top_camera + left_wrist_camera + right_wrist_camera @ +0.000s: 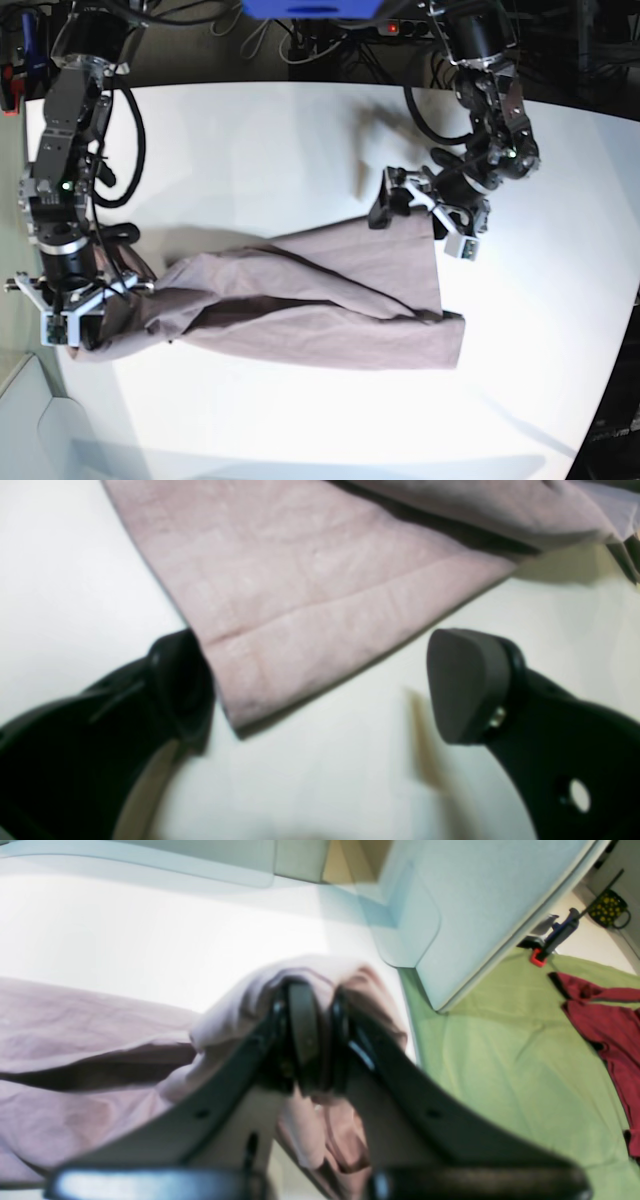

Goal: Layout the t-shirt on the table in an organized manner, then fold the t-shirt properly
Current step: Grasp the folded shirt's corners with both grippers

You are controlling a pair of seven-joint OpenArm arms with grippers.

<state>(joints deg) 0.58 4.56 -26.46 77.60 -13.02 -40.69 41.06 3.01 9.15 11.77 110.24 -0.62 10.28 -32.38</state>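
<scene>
White tabletop surface [250,140] carries the mauve-pink t-shirt [330,300], stretched crumpled across its middle. Right gripper [312,1040] has its jaws pressed together, pinching a bunched end of the fabric. Left gripper [320,685] holds its jaws spread wide around a shirt corner.

Scene is lit brightly from overhead. Glare is seen on the table [150,940] in right wrist view, nearly blown out. Both wrist pics are soft, esp. near-lens parts. Base view is bowed at edges, w/ dark corners; shadows stay soft.
</scene>
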